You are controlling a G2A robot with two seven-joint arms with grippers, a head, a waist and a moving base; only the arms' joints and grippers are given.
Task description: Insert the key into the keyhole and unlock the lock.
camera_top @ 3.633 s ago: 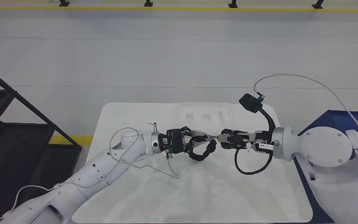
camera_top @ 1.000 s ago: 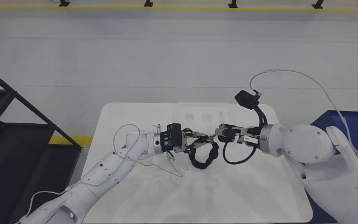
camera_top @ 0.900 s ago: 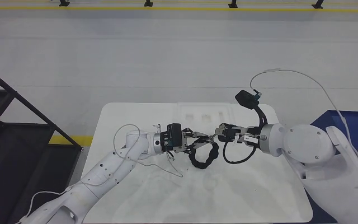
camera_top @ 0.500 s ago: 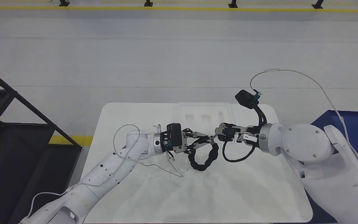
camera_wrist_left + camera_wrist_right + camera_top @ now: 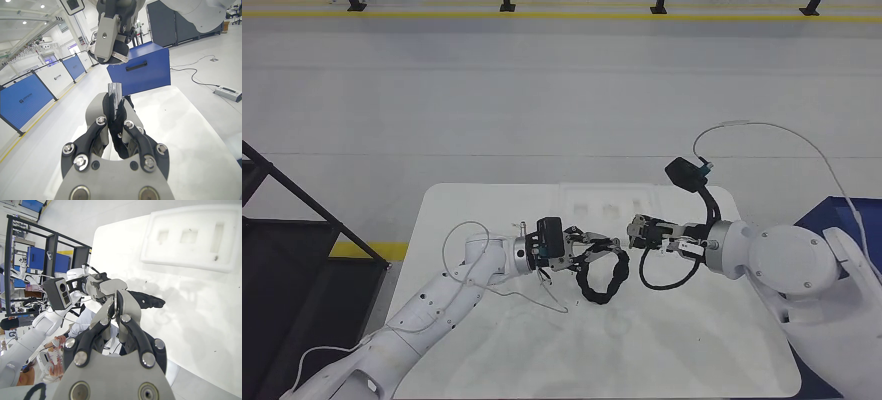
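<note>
My left gripper (image 5: 602, 245) (image 5: 113, 106) is shut on the lock, a black fabric-covered cable loop (image 5: 604, 282) with a chrome cylinder end (image 5: 114, 93) sticking out past the fingertips. My right gripper (image 5: 634, 233) (image 5: 115, 303) faces it from the other side, shut on the key; its metal ring (image 5: 112, 311) shows between the fingers, the blade is hidden. In the left wrist view the right gripper (image 5: 108, 56) hangs a short way off the cylinder's tip, with a small gap between them. Both are held above the table's middle.
A white foam tray (image 5: 610, 205) (image 5: 189, 239) with several recesses lies at the table's far edge, behind the grippers. The white table (image 5: 692, 345) stretches bare toward the near side. A blue cabinet (image 5: 140, 75) stands beyond the table's right end.
The right gripper has drawn back slightly to the right from the lock's cylinder, opening a small gap. The left gripper still holds the lock in nearly the same spot.
</note>
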